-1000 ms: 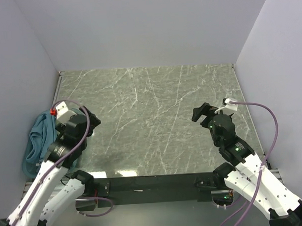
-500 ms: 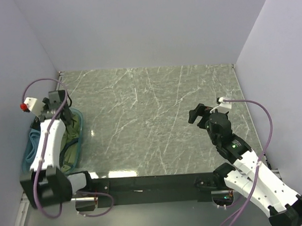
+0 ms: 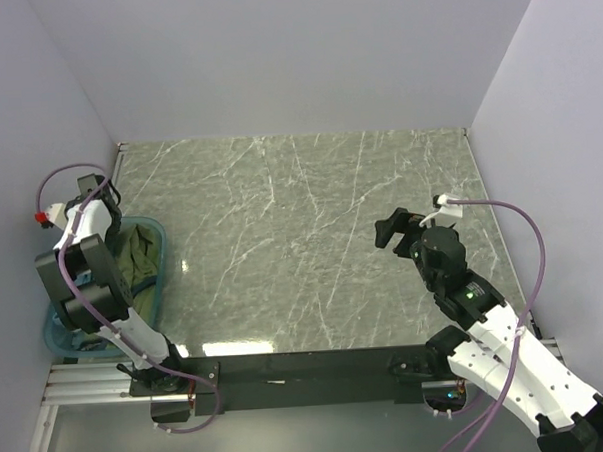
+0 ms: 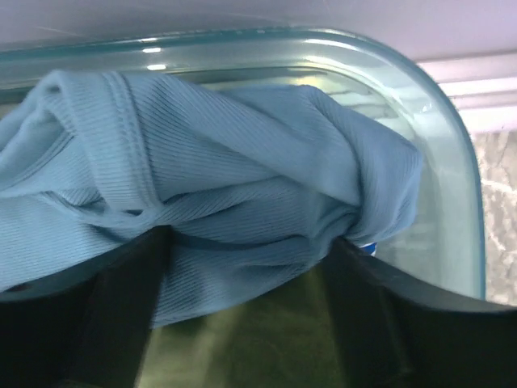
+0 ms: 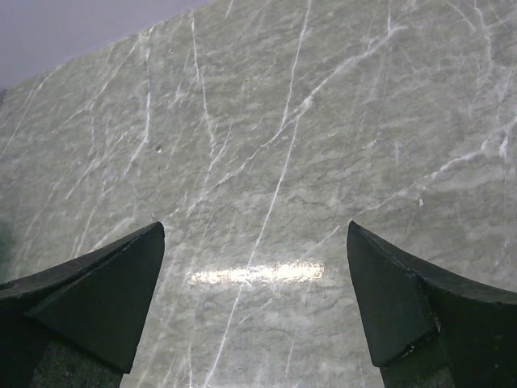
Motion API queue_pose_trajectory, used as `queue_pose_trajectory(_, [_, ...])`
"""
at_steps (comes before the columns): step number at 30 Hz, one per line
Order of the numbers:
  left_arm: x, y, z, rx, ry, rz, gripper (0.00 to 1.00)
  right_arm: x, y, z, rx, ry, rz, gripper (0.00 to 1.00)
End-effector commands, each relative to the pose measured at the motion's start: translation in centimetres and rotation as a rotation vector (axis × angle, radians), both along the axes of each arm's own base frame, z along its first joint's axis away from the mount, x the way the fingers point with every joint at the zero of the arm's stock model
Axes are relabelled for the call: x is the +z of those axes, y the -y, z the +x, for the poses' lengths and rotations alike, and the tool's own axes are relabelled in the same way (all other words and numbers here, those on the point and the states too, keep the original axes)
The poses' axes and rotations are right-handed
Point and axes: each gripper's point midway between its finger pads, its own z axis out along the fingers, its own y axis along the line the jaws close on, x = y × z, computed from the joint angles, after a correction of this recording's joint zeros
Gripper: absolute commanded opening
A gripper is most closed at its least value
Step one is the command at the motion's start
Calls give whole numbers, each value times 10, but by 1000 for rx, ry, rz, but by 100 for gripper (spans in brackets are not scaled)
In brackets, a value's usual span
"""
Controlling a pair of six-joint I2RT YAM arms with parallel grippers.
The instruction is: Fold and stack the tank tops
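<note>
A crumpled light-blue ribbed cloth tank top [image 4: 242, 186] is seen bunched inside a translucent teal plastic tub [image 4: 454, 174], laid over a rumpled olive-green cloth top [image 4: 258, 339].

My left arm [image 3: 87, 283] and my right arm [image 3: 554, 387] share one build: white shells over the long links, chunky black housings at the joints; a pale purple cable [image 3: 501, 204] loops off each wrist; the right one ends in a small white plug [image 3: 451, 201]; the left one carries a red tip [image 3: 43, 215]; a green light [image 3: 470, 292] glows on my right forearm; my right fingers [image 5: 89, 303] are matte black wedges.
</note>
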Motion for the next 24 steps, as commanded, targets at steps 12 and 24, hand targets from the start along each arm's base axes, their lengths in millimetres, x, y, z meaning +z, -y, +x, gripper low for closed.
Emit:
queue_pose_trajectory(12, [73, 9, 24, -126, 226, 5, 1, 20, -8, -3, 58, 67, 24, 100])
queue_pose_trajectory(24, [230, 104, 44, -576, 638, 161, 0, 28, -15, -3, 101, 83, 25, 100])
